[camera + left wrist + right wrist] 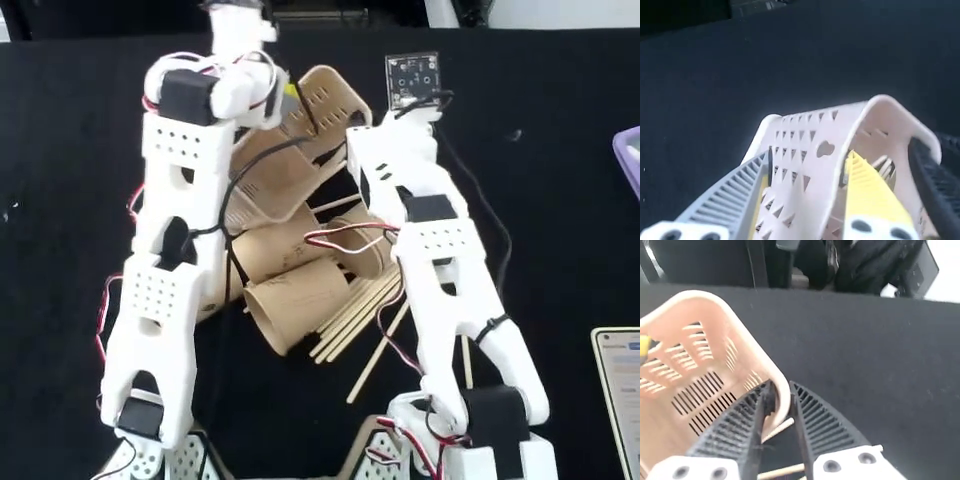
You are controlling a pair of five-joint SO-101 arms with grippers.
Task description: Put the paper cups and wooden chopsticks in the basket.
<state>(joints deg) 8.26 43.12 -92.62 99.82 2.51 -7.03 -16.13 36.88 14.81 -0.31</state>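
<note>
Progress is looking partial, as far as I am judging it. A beige perforated plastic basket (322, 95) is lying tipped over at the upper middle of the high view, its mouth facing the bottom of the frame, and only the right arm is holding on to it. The left claw (810, 156) is sitting astride an end wall, grey jaw outside and yellow jaw inside, and is opening. The right claw (781, 386) is pinching the rim between its black jaws, which are standing nearly together.

Brown paper cups (295, 300) are lying on their sides at the centre of the high view, at the basket's mouth, the lowest one poking out toward the bottom of the frame. Pale wooden chopsticks (355, 315) are lying fanned on the black surface (560, 200) just right of that cup, one stray stick angling lower. These are looking like work not yet done, and the basket is needing to be stood upright.

Much is being hidden. The two white arms are covering the basket's sides, so I am not able to tell how many cups there are, how deep they are sitting, or whether any chopstick ends are reaching inside.
</note>
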